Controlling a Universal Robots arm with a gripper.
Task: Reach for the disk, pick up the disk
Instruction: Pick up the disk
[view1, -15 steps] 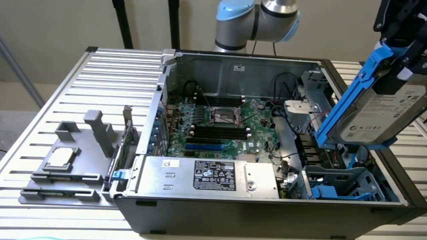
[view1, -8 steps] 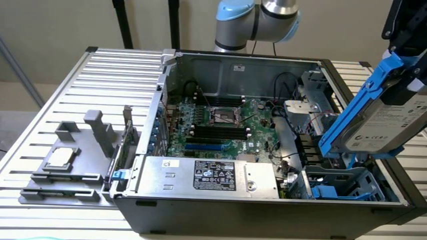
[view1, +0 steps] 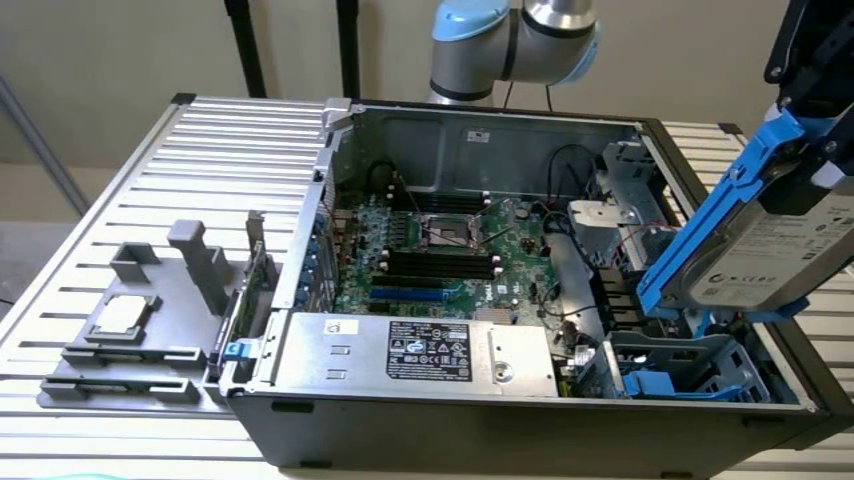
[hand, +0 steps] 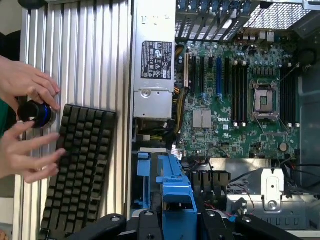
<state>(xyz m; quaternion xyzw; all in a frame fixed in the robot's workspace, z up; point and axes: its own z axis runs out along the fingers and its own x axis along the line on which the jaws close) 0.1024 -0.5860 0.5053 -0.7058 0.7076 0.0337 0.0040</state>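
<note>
Blue-railed disk (view1: 781, 245) clamped in the gripper (hand: 177, 220), lifted clear of the open computer case (view1: 534, 420).
The disk hangs tilted directly below the fingers, long axis running steeply upward, above its blue bay (view1: 681, 375).

Bright, even light — soft shadows (slight blur), mild glare on metal.

The arm (view1: 514, 45) has silver tube joints with light-blue caps and a black hand (view1: 817, 60).
</note>
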